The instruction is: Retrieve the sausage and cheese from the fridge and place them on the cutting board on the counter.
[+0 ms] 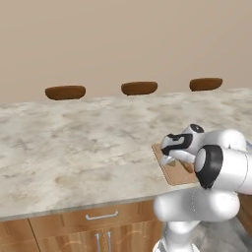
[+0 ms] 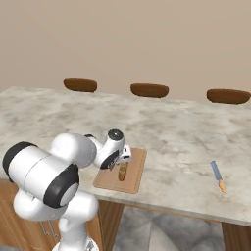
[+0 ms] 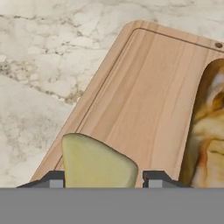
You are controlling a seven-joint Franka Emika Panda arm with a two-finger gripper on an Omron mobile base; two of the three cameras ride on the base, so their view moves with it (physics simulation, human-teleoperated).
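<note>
A yellowish-olive wedge of cheese point(image 3: 94, 164) lies on the near end of the light-tan cutting board point(image 3: 148, 87). My gripper point(image 3: 103, 179) is right over it, one fingertip on each side, and a thin gap shows at the right fingertip. The jaws stand open. An orange-tan sausage point(image 3: 210, 131) lies along the board's right side. From the right base view the sausage point(image 2: 122, 170) rests on the board point(image 2: 136, 169) beside my lowered gripper point(image 2: 114, 165). The board point(image 1: 173, 176) sits near the front edge of the marble counter point(image 1: 74, 142), partly behind my arm. The fridge is out of view.
A knife point(image 2: 218, 177) with an orange handle lies on the counter to the right of the board. Three brown stool tops point(image 1: 65, 92) point(image 1: 139, 88) point(image 1: 205, 84) line the far side. Wooden drawers with silver handles point(image 1: 102, 215) run below the front edge.
</note>
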